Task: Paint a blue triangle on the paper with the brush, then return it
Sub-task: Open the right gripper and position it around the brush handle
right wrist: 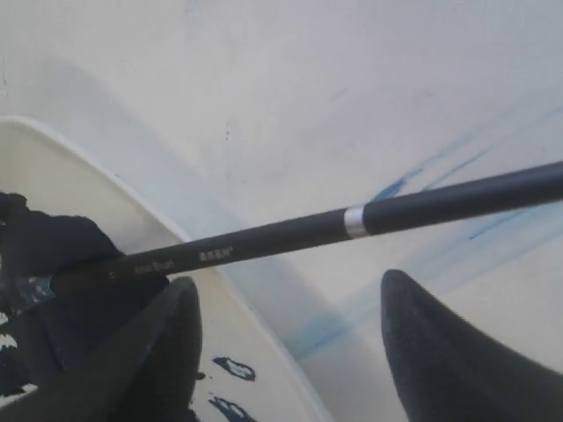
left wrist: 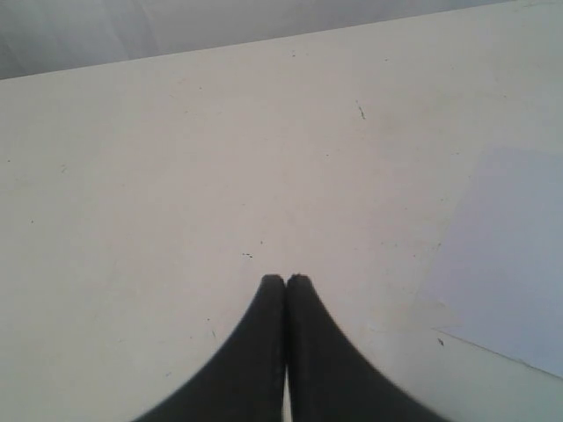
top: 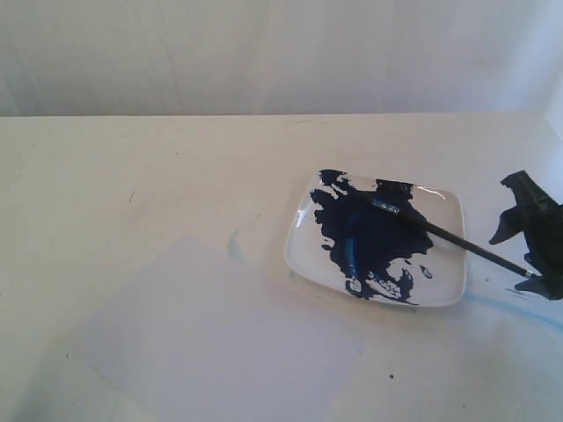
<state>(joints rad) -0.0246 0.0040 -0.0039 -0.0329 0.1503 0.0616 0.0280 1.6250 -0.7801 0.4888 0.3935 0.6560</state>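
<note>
The brush (top: 449,236) lies slanted with its bristle end in the dark-blue paint on the white plate (top: 303,251); its black handle sticks out past the plate's right rim. My right gripper (top: 521,230) hovers over the handle's far end, open and holding nothing. In the right wrist view the brush (right wrist: 264,243) crosses just beyond the spread fingers of my right gripper (right wrist: 290,281). The paper (top: 220,343) lies left of and nearer than the plate, and looks blank. The blue triangle is out of view. My left gripper (left wrist: 286,279) is shut and empty above bare table, the paper (left wrist: 510,255) beside it.
A large dark-blue paint blotch (top: 374,233) covers most of the plate. Faint pale-blue smears (top: 510,303) streak the table under the right gripper, and one small smear (top: 234,244) sits left of the plate. A white wall stands behind the table.
</note>
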